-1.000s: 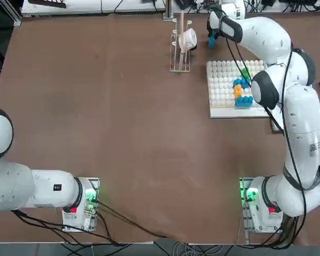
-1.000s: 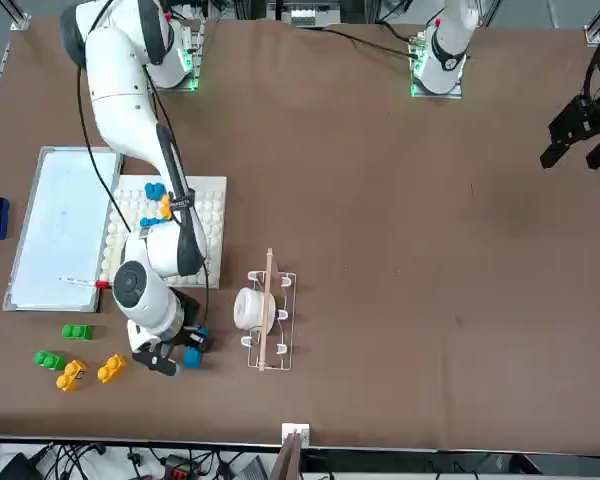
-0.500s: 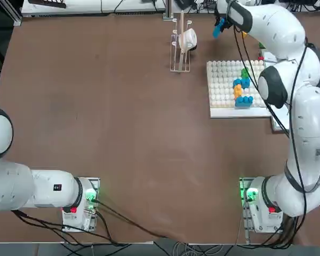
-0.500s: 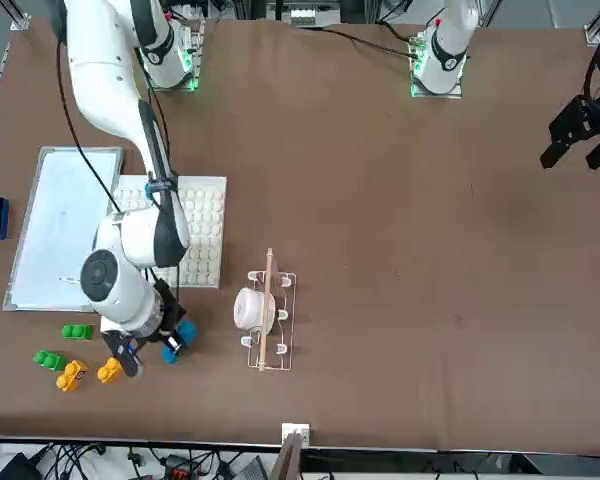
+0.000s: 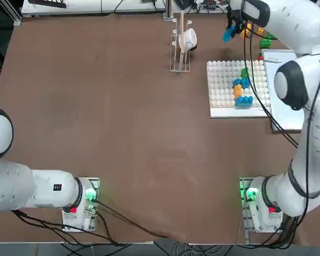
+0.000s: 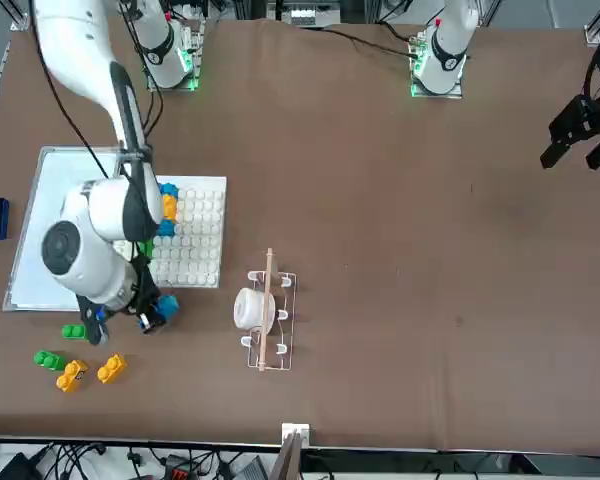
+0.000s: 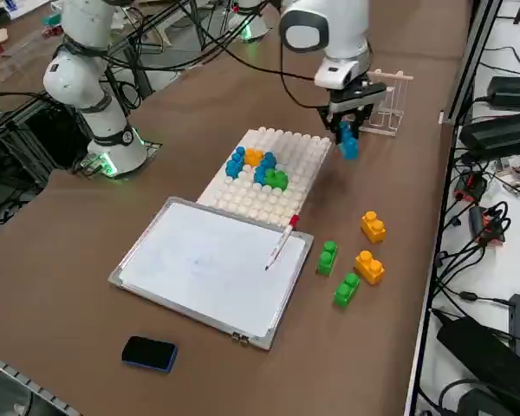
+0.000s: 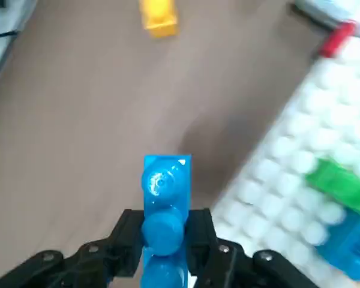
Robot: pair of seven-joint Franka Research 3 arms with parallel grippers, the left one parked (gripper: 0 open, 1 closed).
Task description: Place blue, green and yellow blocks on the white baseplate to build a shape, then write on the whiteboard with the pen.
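The right gripper is clamped on a blue block, its two black fingers pressed against the brick's sides with the studded end sticking out past the fingertips. In the right side view this gripper hangs above the brown table in the upper middle of the frame, just off the far edge of the white baseplate, the blue brick clear of the surface. Seen from overhead, gripper and brick sit near the top edge, right of centre, above the baseplate.

On the baseplate stands a small cluster of blue, yellow-orange and green blocks. The whiteboard lies in the lower middle of the right side view, touching the baseplate's near edge, with the pen resting on its right part, red end toward the plate. To the right of the board lie two green bricks and two yellow-orange bricks, loose on the table. A dark blue eraser lies near the bottom of that frame. A small wire rack holding a white cup stands left of the baseplate in the top view.
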